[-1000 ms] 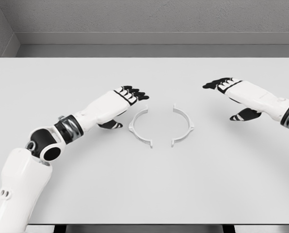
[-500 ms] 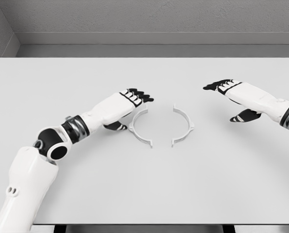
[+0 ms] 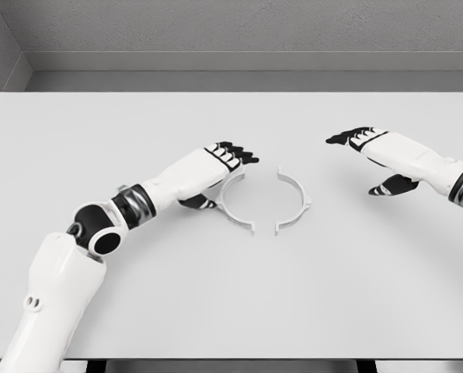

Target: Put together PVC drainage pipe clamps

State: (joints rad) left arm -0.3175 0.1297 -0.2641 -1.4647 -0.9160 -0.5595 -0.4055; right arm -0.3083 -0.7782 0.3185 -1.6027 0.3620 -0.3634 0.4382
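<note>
- Your left robot hand (image 3: 230, 155) lies low over the desk (image 3: 231, 303), fingers stretched out flat and gripping nothing, with its dark fingertips right at the far end of the left clamp half (image 3: 237, 204); the thumb sits tucked against that half's outer curve
- The right clamp half (image 3: 292, 200) lies just beside it, open side facing the left one, a narrow gap between their ends at both the near and far side
- Your right robot hand (image 3: 371, 155) hovers well to the right of both pieces, fingers extended and relaxed, holding nothing
- Watch the push: an open hand pressing on one end could spin the left half rather than slide it, so the ends meet crooked
- The smooth desk offers little grip, and the unheld right half may skate away on contact
- The desk is plain pale grey, with a grey wall (image 3: 231, 31) behind its far edge
</note>
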